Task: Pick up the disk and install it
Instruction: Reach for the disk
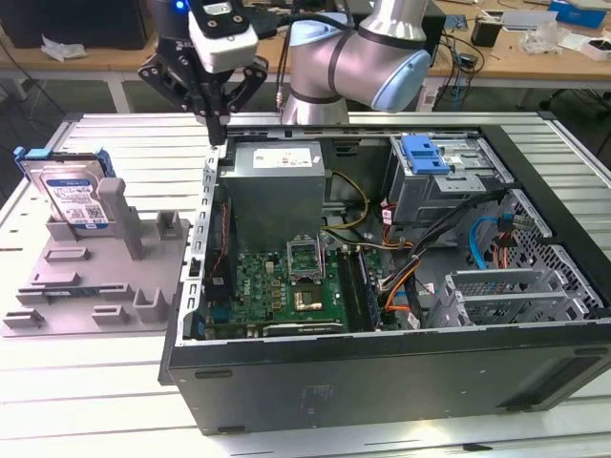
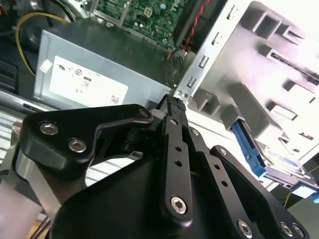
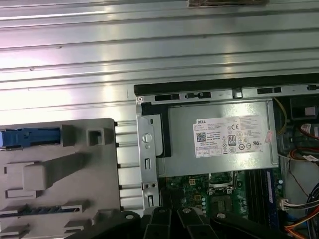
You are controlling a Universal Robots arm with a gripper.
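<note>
Ribbed aluminium tabletop (image 1: 115,134) carries the whole setup, with wooden workbenches (image 1: 477,57) and loose clutter along the upper edge of the exterior view. An open computer case (image 1: 382,372) lies on it with the side panel off. Inside are the green motherboard (image 1: 286,286), the grey power supply (image 1: 277,186) and, towards the exterior view's upper right, a drive cage with a blue latch (image 1: 425,153). The grey fixture plate (image 1: 95,286) sits just beside the case at the exterior view's left.

The disk (image 1: 72,196) stands tilted in that plate, in the left middle of the exterior view. Its label faces out, the blue caddy rail runs around it, and it leans against an upright post. In the first wrist view the disk (image 3: 30,138) appears as a strip of blue rail at the plate's edge.

The gripper (image 1: 218,122) hangs in the upper left of the exterior view, above the corner of the case next to the power supply and well apart from the disk. Its jaws look drawn together with nothing between them, though the angle is steep, so I hold that loosely. In the second wrist view the gripper (image 2: 174,104) points at the case wall beside the power supply.

By my reading the task is at its very beginning. The disk is ungrasped in its fixture, so neither the pick-up nor the install is done yet.
</note>
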